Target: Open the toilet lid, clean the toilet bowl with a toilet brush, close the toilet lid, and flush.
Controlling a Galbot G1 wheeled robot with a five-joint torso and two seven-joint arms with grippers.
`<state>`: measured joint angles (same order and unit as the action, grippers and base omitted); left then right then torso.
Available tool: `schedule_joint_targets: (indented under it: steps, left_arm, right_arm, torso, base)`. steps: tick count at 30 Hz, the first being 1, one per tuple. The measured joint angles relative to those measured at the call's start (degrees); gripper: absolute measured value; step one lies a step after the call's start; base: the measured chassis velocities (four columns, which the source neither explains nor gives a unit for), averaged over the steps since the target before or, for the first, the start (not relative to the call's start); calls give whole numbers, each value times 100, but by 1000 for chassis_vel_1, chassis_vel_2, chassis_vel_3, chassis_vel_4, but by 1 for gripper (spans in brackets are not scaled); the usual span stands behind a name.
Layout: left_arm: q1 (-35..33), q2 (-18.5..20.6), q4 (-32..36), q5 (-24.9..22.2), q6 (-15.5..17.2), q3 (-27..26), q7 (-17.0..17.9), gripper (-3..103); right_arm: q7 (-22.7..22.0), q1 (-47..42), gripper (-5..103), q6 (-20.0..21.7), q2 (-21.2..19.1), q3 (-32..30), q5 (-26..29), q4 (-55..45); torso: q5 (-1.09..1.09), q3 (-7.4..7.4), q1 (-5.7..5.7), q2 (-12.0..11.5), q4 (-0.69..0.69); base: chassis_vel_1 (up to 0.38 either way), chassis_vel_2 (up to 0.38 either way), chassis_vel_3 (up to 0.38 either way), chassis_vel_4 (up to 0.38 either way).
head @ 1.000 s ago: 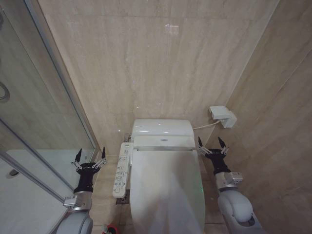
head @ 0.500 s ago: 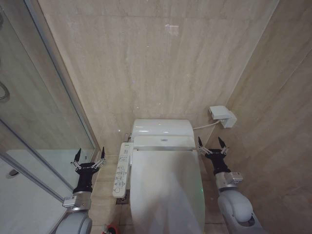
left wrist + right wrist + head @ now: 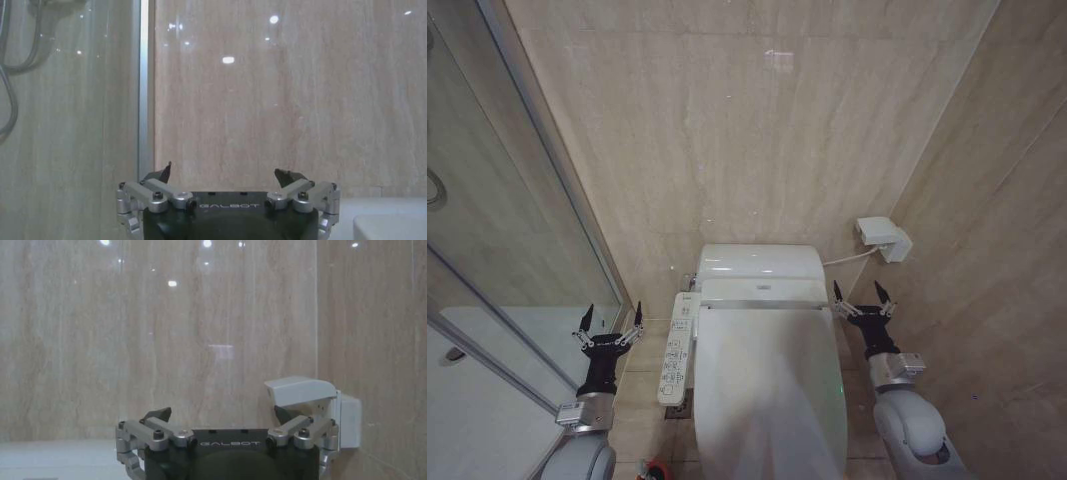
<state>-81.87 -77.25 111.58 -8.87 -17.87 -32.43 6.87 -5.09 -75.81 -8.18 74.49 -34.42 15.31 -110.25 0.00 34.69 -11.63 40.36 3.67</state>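
Note:
The toilet lid (image 3: 769, 385) lies shut over the toilet bowl, a glossy white oval in the lower middle of the head view. A long white button panel (image 3: 677, 348) runs along the bowl's left side. My left gripper (image 3: 612, 320) hangs open to the left of that panel, fingers pointing at the back wall and holding nothing; it also shows open as the left gripper (image 3: 230, 172) facing the wall. My right gripper (image 3: 859, 297) stands open just right of the lid's rear corner, empty, and in its wrist view the right gripper (image 3: 223, 412) faces the wall. A red holder cup (image 3: 655, 470) peeks in at the bottom edge; the toilet brush handle is hidden.
The white tank (image 3: 762, 264) sits behind the lid against the beige tiled wall. A white wall box (image 3: 884, 238) with a cable hangs at the right, also seen as a box (image 3: 313, 410) close to my right gripper. A glass shower screen (image 3: 527, 200) and white shower tray (image 3: 487, 400) close off the left.

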Motion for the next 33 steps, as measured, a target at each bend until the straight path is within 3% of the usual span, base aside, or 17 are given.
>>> schedule_joint_targets:
  steps: [17, 33]
  left_arm:
    - [3, 1, -3, 1, 0, 2, 0, 100]
    - [2, 2, -4, 0, 3, 2, 1, 100]
  right_arm:
    - [0, 0, 100, 0, 0, 0, 0, 0]
    - [0, -2, 100, 0, 0, 1, 0, 0]
  torso:
    - [0, -1, 2, 0, 2]
    - [0, 0, 0, 0, -1]
  base:
    - [132, -139, -133, 136]
    - [335, -325, -328, 334]
